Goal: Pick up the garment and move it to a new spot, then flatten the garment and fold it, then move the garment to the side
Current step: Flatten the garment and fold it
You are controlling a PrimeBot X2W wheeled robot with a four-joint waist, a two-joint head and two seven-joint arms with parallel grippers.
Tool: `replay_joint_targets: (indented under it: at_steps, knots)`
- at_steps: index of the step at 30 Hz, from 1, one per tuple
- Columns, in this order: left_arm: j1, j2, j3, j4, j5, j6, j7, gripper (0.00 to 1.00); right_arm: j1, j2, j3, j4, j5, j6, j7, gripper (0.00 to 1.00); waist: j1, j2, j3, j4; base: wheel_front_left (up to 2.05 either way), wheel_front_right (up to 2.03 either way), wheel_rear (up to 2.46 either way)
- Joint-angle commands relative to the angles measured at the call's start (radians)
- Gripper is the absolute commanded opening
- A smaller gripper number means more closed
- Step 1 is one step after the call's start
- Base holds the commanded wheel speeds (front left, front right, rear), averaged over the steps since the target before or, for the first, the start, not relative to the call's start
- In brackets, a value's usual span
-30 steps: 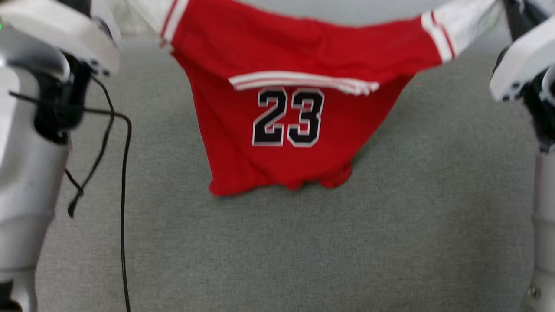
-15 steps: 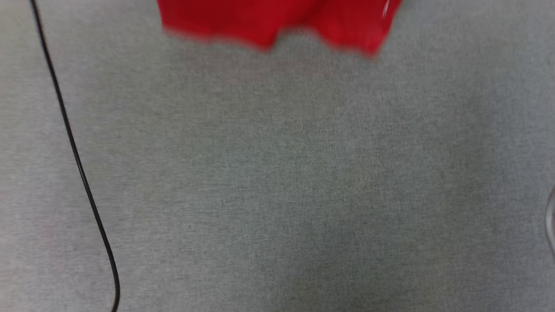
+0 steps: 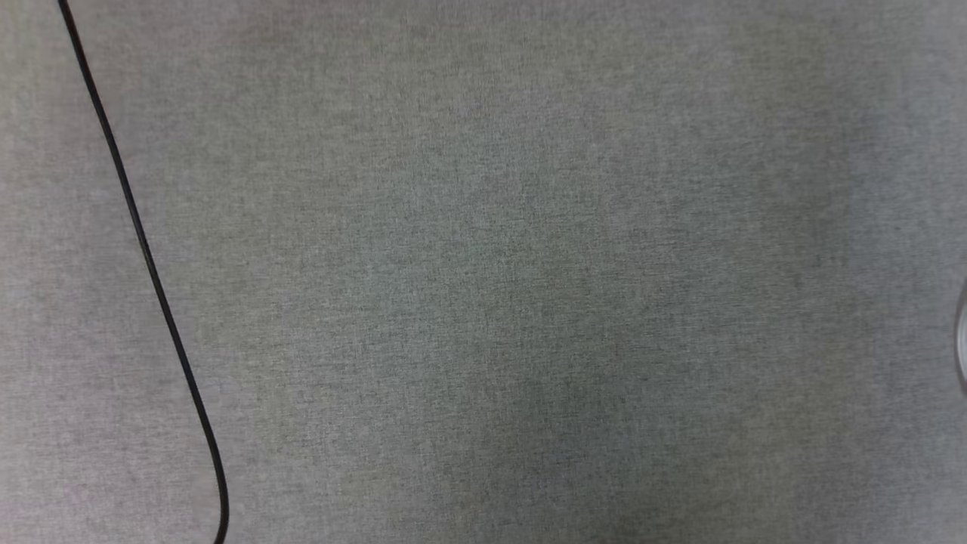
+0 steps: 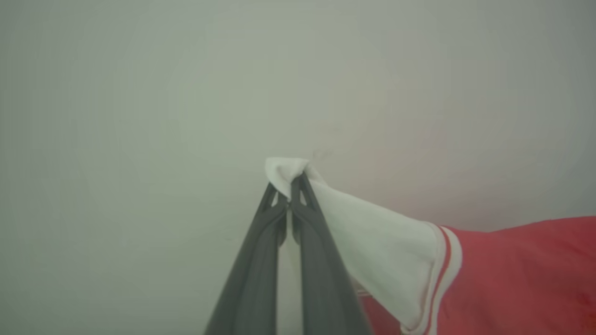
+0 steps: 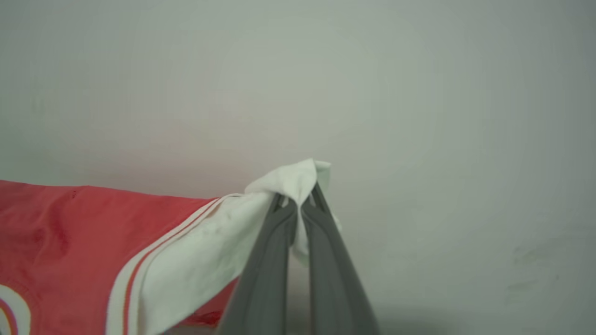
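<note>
The left gripper (image 4: 289, 186) is pinched tight on the tip of a white sleeve (image 4: 372, 232), a small tuft of cloth poking out past the fingertips. The right gripper (image 5: 298, 197) is clamped the same way on the other white sleeve (image 5: 209, 246). Between them the red shirt (image 5: 70, 232) hangs in the air, stretched from sleeve to sleeve, its striped trim marking where white meets red.

This looks to me like the carrying step: the shirt is lifted and on its way to a new spot. The next move, I reckon, calls for lowering both arms together and keeping the sleeves apart, so the cloth lands spread out and not bunched.

Below lies the grey cloth surface (image 3: 529, 264), with a black cable (image 3: 151, 264) curving down its left side.

Both wrist views cut the shirt off at the frame edge, so I cannot tell how low the hem hangs or whether it touches anything. The background behind the fingers is a soft blur. A pale rounded edge (image 3: 961, 340) at the right is too clipped to identify.
</note>
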Motion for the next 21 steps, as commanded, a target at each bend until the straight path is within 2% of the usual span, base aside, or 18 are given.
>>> replay_joint_targets:
  at_steps: [1,7,13,16,21]
  knots:
    - [0.020,-0.008,0.001,0.028,-0.012,-0.011,-0.015,0.00,-0.011,0.005,0.006,0.041,-0.004,-0.001,-0.017,0.00,-0.0002,0.0000,0.018,0.004,0.00,0.00,0.00]
    - [0.081,-0.031,-0.016,0.113,-0.036,-0.037,-0.060,0.00,0.054,0.008,0.005,0.167,0.009,-0.001,-0.072,0.00,-0.0002,0.0000,0.023,0.017,0.00,0.00,0.00]
    - [0.220,-0.086,-0.032,0.170,-0.087,-0.052,-0.101,0.00,0.201,-0.010,-0.005,0.248,0.043,-0.001,-0.150,0.00,-0.0002,0.0000,-0.029,0.052,0.00,0.00,0.00]
    - [0.333,-0.109,-0.044,0.184,-0.103,-0.053,-0.120,0.00,0.304,-0.017,-0.004,0.281,0.065,-0.001,-0.187,0.00,-0.0002,0.0000,-0.073,0.059,0.00,0.00,0.00]
    - [0.518,-0.113,-0.049,0.137,-0.115,-0.055,-0.136,0.00,0.463,-0.032,0.022,0.310,0.111,-0.001,-0.253,0.00,-0.0002,0.0000,-0.158,0.067,0.00,0.00,0.00]
